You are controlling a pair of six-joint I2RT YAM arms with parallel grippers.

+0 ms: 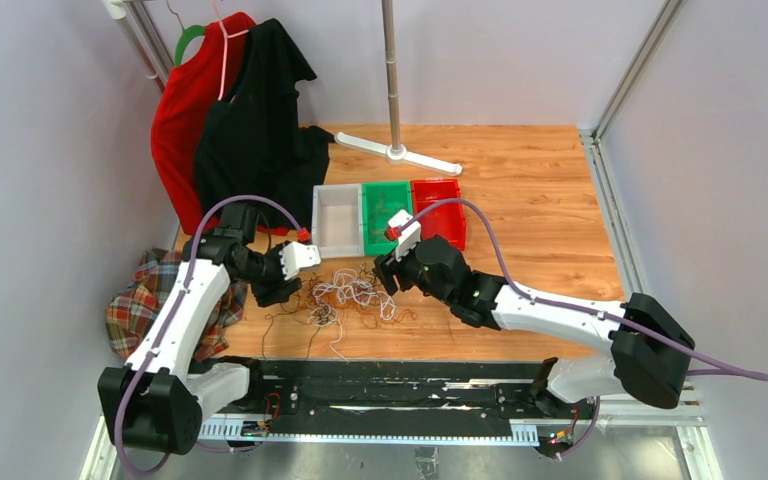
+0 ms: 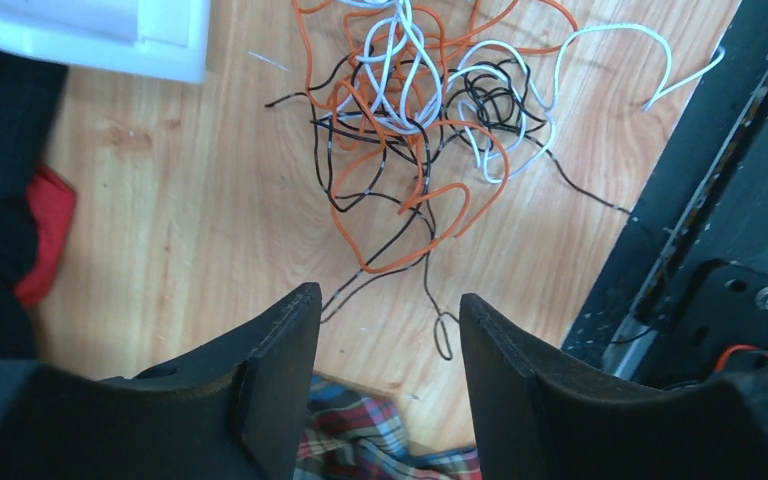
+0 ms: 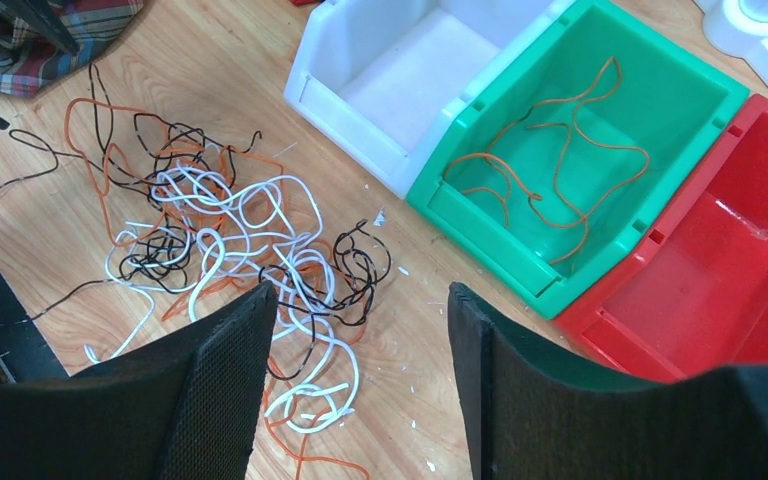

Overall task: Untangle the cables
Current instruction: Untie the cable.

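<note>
The cables lie as a loose tangle of white, orange and black wires on the wooden table between my two grippers. In the left wrist view the cables spread ahead of the fingers, with thin black strands trailing toward them. My left gripper stands open with nothing between its fingers, left of the tangle. My right gripper is open and empty above the right edge of the cables. An orange cable lies inside the green bin.
A white bin, the green bin and a red bin stand in a row behind the tangle. Plaid cloth lies at the left. Red and black garments hang at the back left, a stand's base behind the bins.
</note>
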